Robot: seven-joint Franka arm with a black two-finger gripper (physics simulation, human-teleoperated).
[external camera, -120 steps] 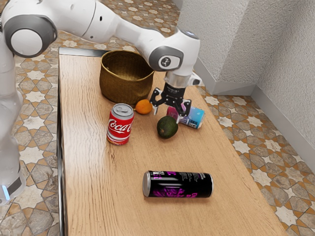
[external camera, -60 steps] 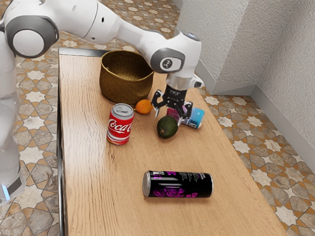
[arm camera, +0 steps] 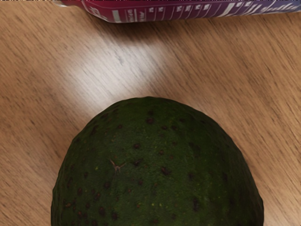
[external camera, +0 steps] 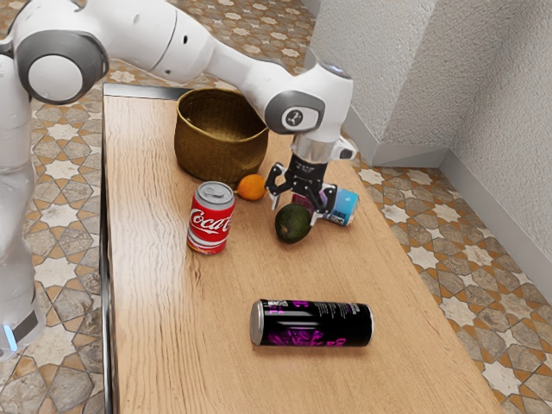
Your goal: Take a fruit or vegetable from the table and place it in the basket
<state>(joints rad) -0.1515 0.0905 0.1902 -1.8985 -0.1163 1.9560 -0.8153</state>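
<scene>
Exterior view: tool (external camera: 294, 213) spread apart right by the avocado (external camera: 292, 226), so grab, lift and basket (external camera: 216, 155) drop all left imo

wrist view crops avocado (arm camera: 157, 165) and purple-blue can (arm camera: 164, 12).

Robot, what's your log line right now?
avocado: on table, not lifted | jaws: open, above avocado | orange: beside basket
</scene>
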